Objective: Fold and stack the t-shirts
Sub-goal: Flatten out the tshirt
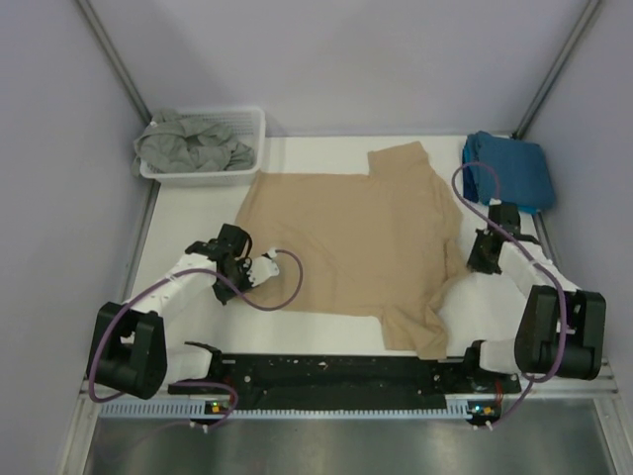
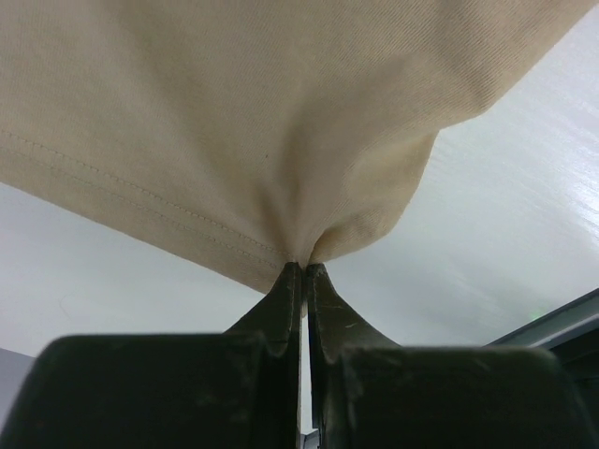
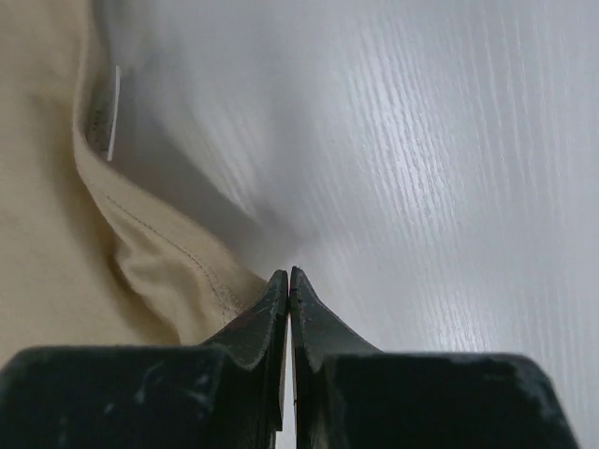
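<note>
Workspace: white table (image 1: 198, 213), both arm bases at its near edge.
Tan t-shirt (image 1: 356, 237): lies spread flat on the middle of the table, hem toward the left, collar toward the right. One sleeve points to the far edge. The other sleeve lies crumpled toward the near edge.
Left gripper (image 2: 306, 267): at the tan t-shirt's hem, on its left edge. The jaws are pressed together on a pinch of the cloth, which gathers into folds at the tips and lifts off the table there.
Right gripper (image 3: 288, 273): at the collar side of the tan t-shirt. The jaws are together, with the stitched edge of the cloth drawn up into the tips. A white label (image 3: 114, 112) shows inside that edge, farther from the tips.
Teal-blue t-shirt (image 1: 509, 170): folded, resting at the far right corner of the table, apart from the tan t-shirt.
Grey-green t-shirt (image 1: 193, 143): bunched, unfolded, inside the basket.
Basket (image 1: 252, 119): white, slatted, at the far left corner, just beside the hem corner of the tan t-shirt.
Cables: purple loops run along both arms.
</note>
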`<control>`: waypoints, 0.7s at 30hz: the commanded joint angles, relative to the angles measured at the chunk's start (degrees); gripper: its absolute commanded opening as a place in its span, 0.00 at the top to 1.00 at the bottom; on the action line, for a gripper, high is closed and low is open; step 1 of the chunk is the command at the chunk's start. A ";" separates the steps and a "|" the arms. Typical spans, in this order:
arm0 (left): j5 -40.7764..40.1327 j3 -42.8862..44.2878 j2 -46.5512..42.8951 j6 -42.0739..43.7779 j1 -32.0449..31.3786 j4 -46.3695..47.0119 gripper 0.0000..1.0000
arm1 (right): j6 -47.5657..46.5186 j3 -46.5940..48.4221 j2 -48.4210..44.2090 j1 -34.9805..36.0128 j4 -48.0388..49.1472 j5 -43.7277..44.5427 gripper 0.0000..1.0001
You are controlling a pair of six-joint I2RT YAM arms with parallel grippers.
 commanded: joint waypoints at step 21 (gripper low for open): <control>6.28 -2.02 -1.69 -0.79 0.17 -1.57 1.00 | -0.74 7.22 -7.08 -13.98 0.66 -9.57 0.50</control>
